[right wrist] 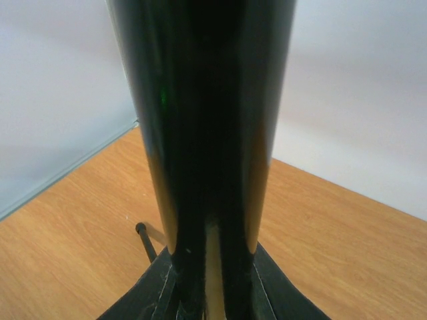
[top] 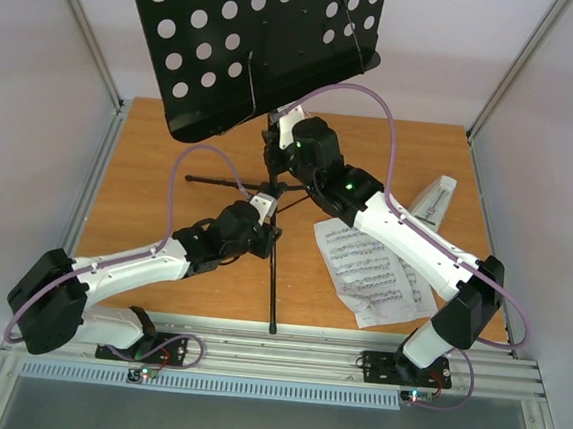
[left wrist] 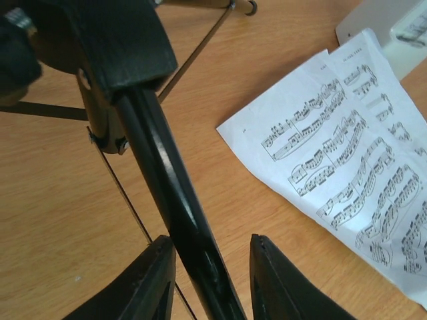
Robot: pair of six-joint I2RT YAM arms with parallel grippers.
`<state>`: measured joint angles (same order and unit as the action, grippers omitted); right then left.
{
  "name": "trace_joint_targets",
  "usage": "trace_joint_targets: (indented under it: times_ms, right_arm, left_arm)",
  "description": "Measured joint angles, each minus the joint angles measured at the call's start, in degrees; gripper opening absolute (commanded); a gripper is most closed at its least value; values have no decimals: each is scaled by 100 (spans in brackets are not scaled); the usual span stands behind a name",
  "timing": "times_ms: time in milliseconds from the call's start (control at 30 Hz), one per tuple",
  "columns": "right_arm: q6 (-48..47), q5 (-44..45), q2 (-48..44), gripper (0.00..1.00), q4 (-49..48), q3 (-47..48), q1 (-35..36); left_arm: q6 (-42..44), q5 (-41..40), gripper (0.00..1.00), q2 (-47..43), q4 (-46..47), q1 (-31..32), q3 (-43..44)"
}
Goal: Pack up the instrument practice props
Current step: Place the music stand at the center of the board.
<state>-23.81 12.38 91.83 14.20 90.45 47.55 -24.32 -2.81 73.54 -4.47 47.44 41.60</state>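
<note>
Two arms [top: 131, 266] [top: 405, 240], bent (right hand [right wrist: 213, 259] gripping stand [top: 251, 41])

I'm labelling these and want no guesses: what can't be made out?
- Top view: the desk of the music stand is cut off by the top edge; the right arm covers part of the metronome.
- Left wrist view: the metronome is blurred and cut by the corner; the sheet music runs off the right edge.
- Right wrist view: the stand's pole fills the middle, hiding whatever is behind.
</note>
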Motion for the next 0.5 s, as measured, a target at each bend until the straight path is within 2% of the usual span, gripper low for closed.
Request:
trace_joint_targets:
  times_ms: [67,267,500]
  right_arm:
    - [7,0,0,1,0,0,0]
    - [9,-7,0,1,0,-9,0]
    - [17,42,-11,1,4,-74,0]
  left_arm:
    - [-61,-208,33,0,-33,74,33]
    - [-212,-540,16,114,-94,118,98]
    - [-468,-839,2,129,-262,87,105]
